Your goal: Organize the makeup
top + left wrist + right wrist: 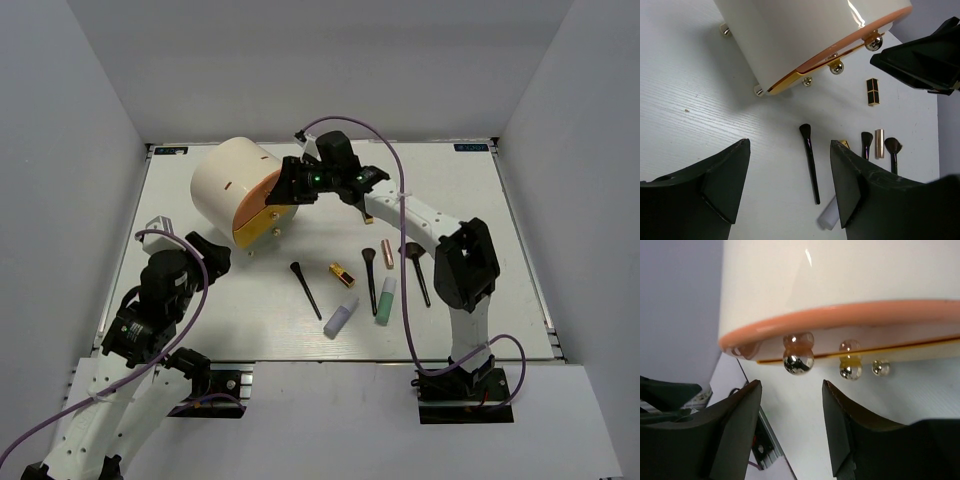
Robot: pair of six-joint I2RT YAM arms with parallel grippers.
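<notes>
- While spread wide and empty, the right hand [791,390] hovers at the orange front of the cream cylinder [228,180], with glossy ball knobs [798,361] just beyond its fingertips.
- The left hand [790,150] is parted wider and holds nothing, low over the matte white tabletop [500,250], left of the makeup.
- The makeup lies loose mid-tabletop: thin brushes [306,290], lipstick [343,274], rose-gold tube [387,256], mint tube [385,300], lavender tube [341,317].
- Bare room lies toward the right edge.

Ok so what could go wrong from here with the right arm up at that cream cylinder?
The right arm has its open jaws just short of the chrome knob on the cream cylinder; a missed close could shove the cylinder instead. A lipstick lies close to that arm and might get swept.
</notes>
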